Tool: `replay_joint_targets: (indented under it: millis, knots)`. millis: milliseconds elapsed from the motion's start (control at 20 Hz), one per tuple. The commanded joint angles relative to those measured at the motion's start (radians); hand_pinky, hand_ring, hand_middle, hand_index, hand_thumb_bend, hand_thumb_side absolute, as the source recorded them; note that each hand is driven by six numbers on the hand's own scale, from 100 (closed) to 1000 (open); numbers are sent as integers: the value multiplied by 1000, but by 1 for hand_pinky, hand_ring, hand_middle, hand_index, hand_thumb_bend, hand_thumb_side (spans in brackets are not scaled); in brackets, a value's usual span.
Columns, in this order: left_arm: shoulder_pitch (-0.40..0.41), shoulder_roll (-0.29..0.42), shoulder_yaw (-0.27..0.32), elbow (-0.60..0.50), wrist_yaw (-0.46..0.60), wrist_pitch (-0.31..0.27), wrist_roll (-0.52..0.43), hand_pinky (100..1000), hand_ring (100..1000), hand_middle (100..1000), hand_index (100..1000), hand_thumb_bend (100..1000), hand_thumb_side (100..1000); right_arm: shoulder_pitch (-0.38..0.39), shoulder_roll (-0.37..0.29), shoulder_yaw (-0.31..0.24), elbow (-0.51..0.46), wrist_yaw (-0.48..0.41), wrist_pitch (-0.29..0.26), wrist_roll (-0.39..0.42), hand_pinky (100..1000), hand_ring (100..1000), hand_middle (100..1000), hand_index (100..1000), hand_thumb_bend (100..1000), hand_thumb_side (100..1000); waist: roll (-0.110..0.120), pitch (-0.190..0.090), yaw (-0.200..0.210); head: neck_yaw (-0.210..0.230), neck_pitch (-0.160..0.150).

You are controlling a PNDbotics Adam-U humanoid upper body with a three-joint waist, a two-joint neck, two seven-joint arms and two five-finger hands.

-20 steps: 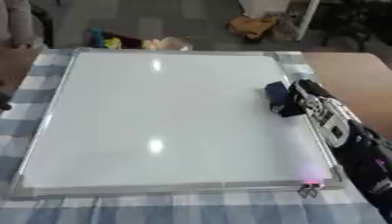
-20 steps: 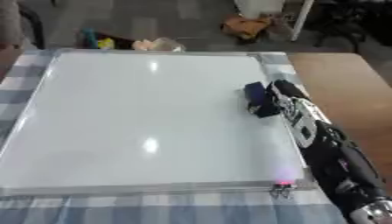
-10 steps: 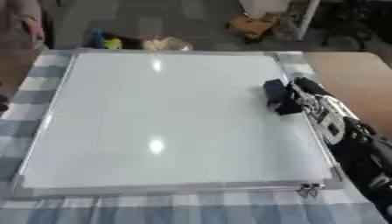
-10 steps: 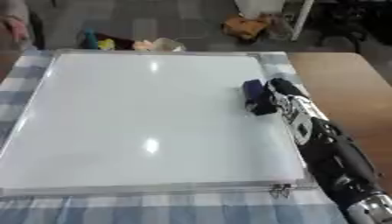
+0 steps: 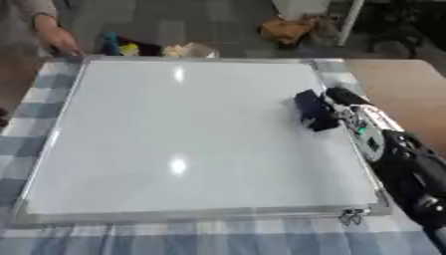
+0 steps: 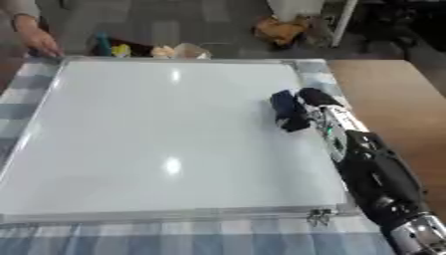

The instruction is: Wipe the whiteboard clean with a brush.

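Left eye view: large white rectangular whiteboard with a silver frame (image 5: 183, 134) lies flat on the blue-and-white checked cloth surface (image 5: 218, 239). The board face looks clean, showing only light glare. The right robot hand (image 5: 344, 107) comes in from the right, fingers curled round a dark blue block-shaped brush (image 5: 313, 110) resting on the board near its right edge. A person's hand (image 5: 59, 41) touches the far left corner.

Right eye view: same layout; a small metal clip (image 6: 320, 215) sits at the near right corner of the frame.
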Motion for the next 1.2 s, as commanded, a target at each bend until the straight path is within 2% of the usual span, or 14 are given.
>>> replay_joint_targets:
  millis: [50, 500, 600, 650, 700, 800, 950, 1200]
  knots:
    - [-17, 16, 4, -15, 3, -3, -2, 560, 570, 616, 730, 666, 980, -17, 5, 16, -7, 34, -20, 22, 604, 585, 524, 420, 100, 405, 4, -12, 3, -4, -12]
    - [-17, 16, 3, -15, 4, -2, -2, 559, 569, 614, 729, 666, 981, -30, 24, 49, -42, 40, -74, 67, 611, 591, 530, 404, 100, 359, 2, -15, 4, -6, -12]
    - [-17, 15, 3, -15, 4, -2, -2, 559, 569, 614, 729, 667, 981, -32, 27, 55, -48, 39, -82, 75, 615, 594, 532, 408, 100, 410, 2, -15, 4, -7, -12]
    - [-17, 15, 3, -15, 4, -2, -2, 559, 569, 614, 729, 667, 981, -32, 29, 56, -47, 40, -83, 78, 617, 596, 534, 412, 100, 452, 2, -15, 5, -8, -12]
    - [-17, 15, 3, -16, 4, -2, -2, 559, 569, 614, 729, 668, 981, -33, 31, 55, -42, 43, -84, 81, 620, 599, 537, 416, 100, 540, 2, -14, 5, -8, -13]
    - [-18, 15, 3, -16, 4, -2, -2, 559, 569, 614, 729, 668, 980, -33, 35, 51, -27, 49, -85, 82, 621, 601, 540, 423, 100, 602, 2, -14, 6, -9, -13]
    - [-17, 15, 4, -16, 4, -2, -1, 559, 569, 613, 729, 669, 980, -29, 37, 40, -1, 56, -82, 75, 623, 604, 543, 428, 100, 663, 2, -13, 6, -9, -13]
    - [-16, 15, 5, -16, 4, -2, 0, 559, 568, 613, 729, 668, 981, -25, 32, 22, 32, 65, -71, 62, 628, 615, 553, 436, 100, 682, 1, -11, 1, -8, -13]
